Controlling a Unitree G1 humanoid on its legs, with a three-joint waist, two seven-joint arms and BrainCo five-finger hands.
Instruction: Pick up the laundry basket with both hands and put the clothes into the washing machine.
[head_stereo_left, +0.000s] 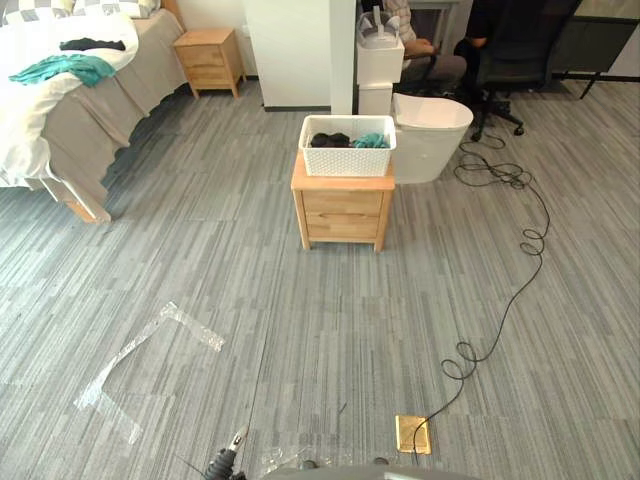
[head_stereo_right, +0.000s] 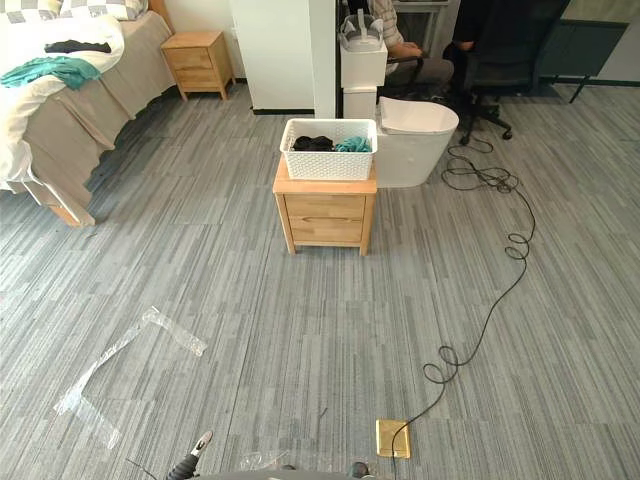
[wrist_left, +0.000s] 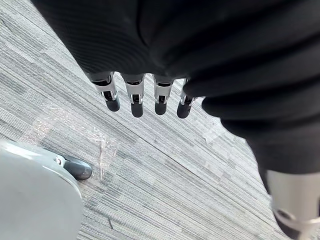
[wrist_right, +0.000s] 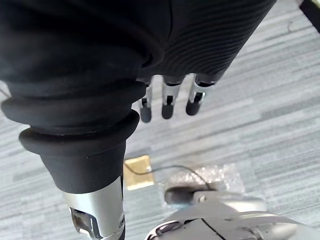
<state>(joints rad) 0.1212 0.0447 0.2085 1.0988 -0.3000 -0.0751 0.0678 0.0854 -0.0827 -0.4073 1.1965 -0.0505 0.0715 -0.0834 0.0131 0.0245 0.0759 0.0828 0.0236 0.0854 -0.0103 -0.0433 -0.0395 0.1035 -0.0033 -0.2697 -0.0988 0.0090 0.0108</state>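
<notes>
Both hands are hanging over bare floor with nothing in them. The left hand (wrist_left: 136, 97) has its fingers straight and pointing down at the carpet, thumb off to the side. The right hand (wrist_right: 167, 102) looks the same: fingers relaxed and loose, holding nothing, with a brass plate (wrist_right: 137, 172) on the floor below them.

The basket (head_stereo_left: 348, 160) is well away from both sets of fingers. It sits far ahead of us, roughly centre, on top of a wooden stand (head_stereo_left: 343, 210). Inside we can see the clothes (head_stereo_left: 330, 140), a dark bundle on the left and a teal one on the right. So neither hand is touching it.

Just behind the stand on the right is what looks like a toilet (head_stereo_left: 430, 135), white and rounded.

At far left there's a bed (head_stereo_left: 60, 110) with a teal garment (head_stereo_left: 65, 68) and a black one lying on it, plus a second nightstand (head_stereo_left: 210, 60) beyond it. Strips of clear tape (head_stereo_left: 150, 350) are stuck to the floor at near left. A person (head_stereo_left: 420, 45) sits on a chair at the far side.
</notes>
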